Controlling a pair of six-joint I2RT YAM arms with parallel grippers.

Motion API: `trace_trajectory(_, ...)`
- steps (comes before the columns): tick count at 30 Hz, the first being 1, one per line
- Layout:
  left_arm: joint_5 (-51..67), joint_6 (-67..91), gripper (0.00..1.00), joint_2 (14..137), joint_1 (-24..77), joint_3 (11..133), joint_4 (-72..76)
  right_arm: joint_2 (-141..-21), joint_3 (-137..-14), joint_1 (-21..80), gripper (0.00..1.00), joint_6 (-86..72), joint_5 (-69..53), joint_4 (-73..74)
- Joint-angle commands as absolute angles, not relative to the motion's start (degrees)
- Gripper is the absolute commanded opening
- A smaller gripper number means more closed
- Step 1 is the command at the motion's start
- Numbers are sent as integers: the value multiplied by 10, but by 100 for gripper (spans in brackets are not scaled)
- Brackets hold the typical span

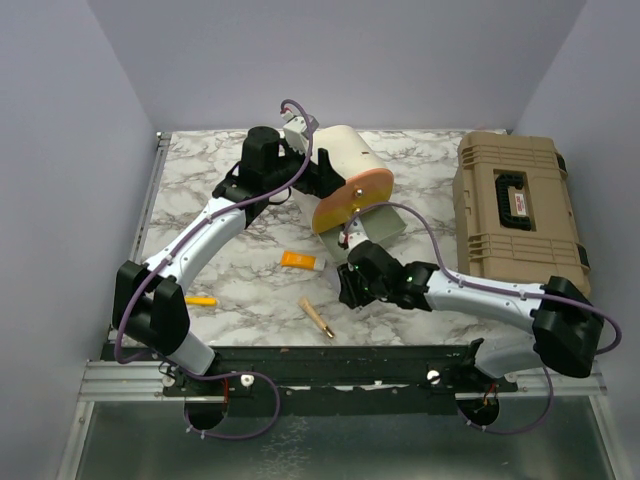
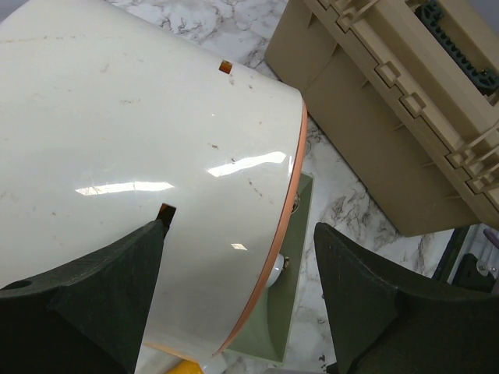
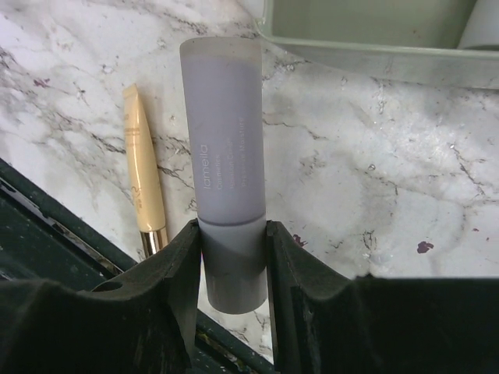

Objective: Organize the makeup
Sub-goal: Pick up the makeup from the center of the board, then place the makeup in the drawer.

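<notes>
My right gripper (image 3: 231,226) is shut on the cap end of a lilac tube (image 3: 222,140), just above the marble near the table's front edge. A gold-capped cream tube (image 3: 144,179) lies left of it. From above, the right gripper (image 1: 351,288) partly hides the lilac tube. The gold tube (image 1: 318,317), an orange tube (image 1: 300,262) and a yellow pen (image 1: 201,300) lie on the marble. My left gripper (image 2: 242,224) stands open around the side of the cream-and-orange round case (image 2: 148,140). Its left finger (image 2: 117,296) touches the case. The right finger (image 2: 374,304) is apart from it.
A green tray (image 1: 388,226) sits under the edge of the tilted round case (image 1: 348,178), with a small white item in it (image 2: 277,269). The big tan toolbox (image 1: 515,210) stands at the right. A black rail (image 1: 340,362) runs along the front edge.
</notes>
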State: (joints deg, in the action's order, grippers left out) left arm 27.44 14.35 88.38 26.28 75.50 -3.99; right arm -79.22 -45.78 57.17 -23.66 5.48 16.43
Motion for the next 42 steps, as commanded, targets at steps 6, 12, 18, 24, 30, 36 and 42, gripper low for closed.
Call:
trace_trajectory(6, 261, 152, 79, 877, 265, 737, -68, -714, -477, 573, 13, -283, 140, 127)
trace_trajectory(12, 262, 153, 79, 877, 265, 735, -65, -677, -479, 573, 12, -303, 189, 136)
trace_trajectory(18, 265, 155, 79, 878, 265, 737, -64, -668, -502, 572, 12, -317, 208, 151)
trace_trajectory(24, 266, 157, 79, 876, 265, 734, -62, -703, -550, 560, 6, -371, 219, 201)
trace_trajectory(30, 268, 157, 79, 874, 265, 732, -62, -724, -557, 527, 6, -420, 157, 197)
trace_trajectory(36, 268, 156, 79, 871, 265, 732, -61, -744, -544, 461, 3, -472, 46, 194)
trace_trajectory(42, 268, 156, 79, 869, 265, 731, -61, -742, -556, 407, 5, -507, 4, 204)
